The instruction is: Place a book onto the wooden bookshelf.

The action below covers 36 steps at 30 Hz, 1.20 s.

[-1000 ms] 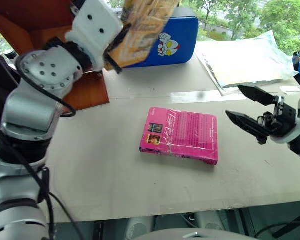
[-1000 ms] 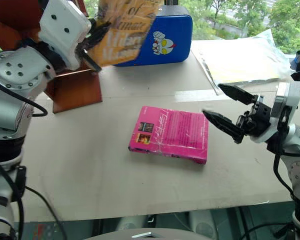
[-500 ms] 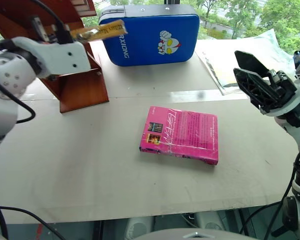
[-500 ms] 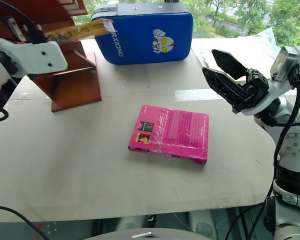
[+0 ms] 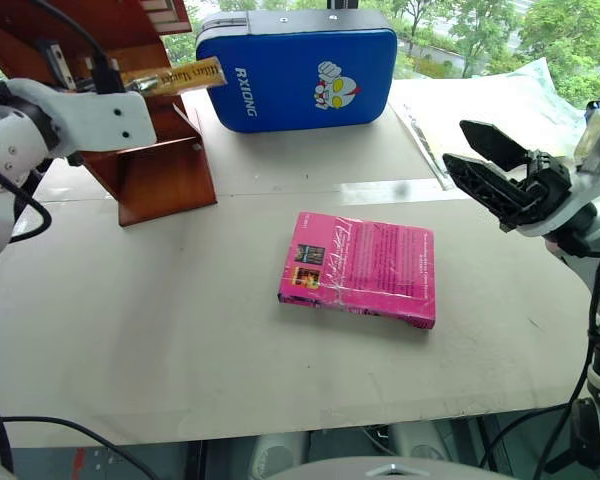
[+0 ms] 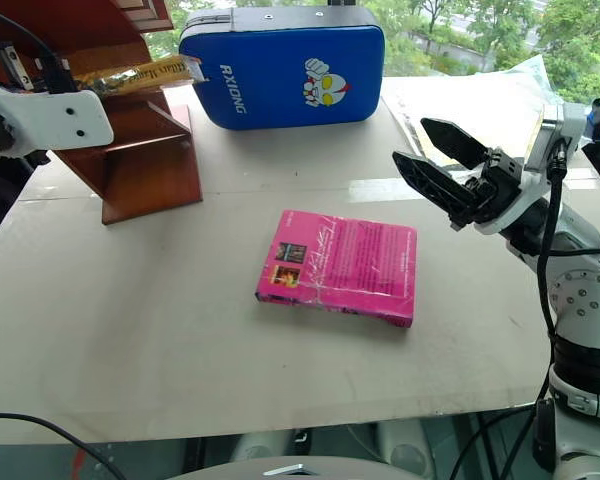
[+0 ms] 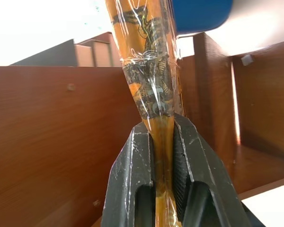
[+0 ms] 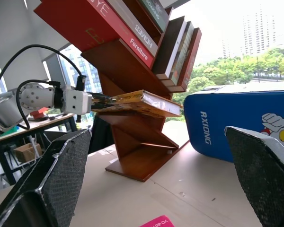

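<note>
Head view: the left gripper (image 5: 130,85) pinches the yellow-orange book (image 5: 175,76) flat at the wooden bookshelf (image 5: 155,165); the right gripper (image 6: 438,160) hangs spread. Left wrist view: the glossy wrap could slip. Right wrist view: the book overhangs the slanted board and may slide off if released.

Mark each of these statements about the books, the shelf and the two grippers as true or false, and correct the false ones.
1. The left gripper is shut on the book. True.
2. The right gripper holds the pink book. False: its jaws are open and empty, above the table, while the pink book lies flat on the table.
3. The book is held at the wooden bookshelf. True.
4. The blue padded case lies flat under the pink book. False: it stands behind, apart from it.
5. Other books already stand higher up in the bookshelf. True.
</note>
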{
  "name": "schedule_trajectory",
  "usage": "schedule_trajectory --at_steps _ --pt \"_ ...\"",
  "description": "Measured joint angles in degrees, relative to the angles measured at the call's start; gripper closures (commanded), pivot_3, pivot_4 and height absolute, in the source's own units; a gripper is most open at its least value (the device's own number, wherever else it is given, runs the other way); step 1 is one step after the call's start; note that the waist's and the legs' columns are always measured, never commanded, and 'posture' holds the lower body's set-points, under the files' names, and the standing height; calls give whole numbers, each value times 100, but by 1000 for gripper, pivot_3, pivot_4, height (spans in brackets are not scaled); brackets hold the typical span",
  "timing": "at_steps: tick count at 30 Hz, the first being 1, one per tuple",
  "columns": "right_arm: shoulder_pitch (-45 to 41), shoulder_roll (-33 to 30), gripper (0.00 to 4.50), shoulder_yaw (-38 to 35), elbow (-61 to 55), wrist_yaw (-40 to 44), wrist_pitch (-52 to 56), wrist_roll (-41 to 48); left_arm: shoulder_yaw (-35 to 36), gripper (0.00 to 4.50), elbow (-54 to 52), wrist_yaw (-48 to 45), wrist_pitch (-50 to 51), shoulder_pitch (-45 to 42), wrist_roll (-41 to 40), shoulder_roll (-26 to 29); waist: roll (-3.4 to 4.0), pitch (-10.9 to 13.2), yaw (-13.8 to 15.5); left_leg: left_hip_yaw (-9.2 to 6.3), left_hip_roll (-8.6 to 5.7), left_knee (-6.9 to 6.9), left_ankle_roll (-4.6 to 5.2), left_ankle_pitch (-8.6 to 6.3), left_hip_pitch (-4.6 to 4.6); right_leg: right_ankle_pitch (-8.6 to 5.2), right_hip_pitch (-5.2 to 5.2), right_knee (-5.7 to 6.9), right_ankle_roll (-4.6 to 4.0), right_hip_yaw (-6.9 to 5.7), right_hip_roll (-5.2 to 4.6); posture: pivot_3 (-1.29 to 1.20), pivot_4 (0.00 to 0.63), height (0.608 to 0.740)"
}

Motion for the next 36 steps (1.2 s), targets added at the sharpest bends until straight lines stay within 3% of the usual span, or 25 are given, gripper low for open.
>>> schedule_trajectory --at_steps 5,14,16,21,26,28,29,33,34,36 --pt "7 10 0 34 -60 -130 -23 -267 -43 4493 193 -73 -117 -144 142 -109 -1 -1 -20 1 -3 25 0 1 -40 0 -48 38 0 4 -1 0 150 740" --pt "59 62 0 33 -107 -134 -25 -297 -45 537 332 -170 -52 -342 263 -212 -2 -1 -27 -1 -4 31 0 1 -48 0 -64 58 -1 6 -1 0 150 740" --pt "67 79 0 33 -107 -129 -29 -298 -43 36 328 -185 -4 -351 294 -212 -2 -1 -28 -1 -4 32 0 1 -48 0 -64 58 -1 6 -1 0 150 740" --pt "110 94 0 31 -106 -104 -98 -308 92 36 36 -402 522 -304 312 -225 -2 -1 -30 -1 -4 32 0 1 -49 0 -64 58 -1 6 -1 0 150 740" --pt "277 84 0 -24 -82 -8 -144 -356 1242 36 -1364 -981 2002 374 -656 -825 2 -3 -34 -1 3 34 0 1 -49 0 -64 60 0 8 -4 0 150 740" --pt "400 76 0 -154 -29 -16 -180 -381 1591 36 -2039 -1177 2706 793 -1173 -1308 2 -3 -28 -4 3 41 0 1 -50 0 -64 65 0 6 -4 0 150 740" --pt "524 49 0 -264 -25 2 -220 -401 1863 36 -2408 -1184 3256 823 -1609 -1866 1 -4 -2 -13 4 52 0 1 -54 0 -61 68 0 0 -5 0 150 740" --pt "1206 -138 0 -269 66 292 -426 -875 2587 36 -3281 -1126 4455 1198 -2870 -3108 -9 -12 -5 -21 -1 79 0 1 -52 1 -44 73 0 -5 -1 0 150 740" --pt "1942 -307 0 -154 271 586 -906 -1560 2924 36 -3649 -1127 4376 2423 -3309 -3895 58 -69 -51 -7 -4 68 6 -4 -11 -7 -23 68 12 37 -15 0 150 740" --pt "2526 -313 0 0 764 779 -1292 -2180 2812 36 -3563 -1068 4268 3579 -3498 -4492 32 -53 -77 13 -10 25 15 -10 50 -12 10 54 13 67 -8 0 150 740"
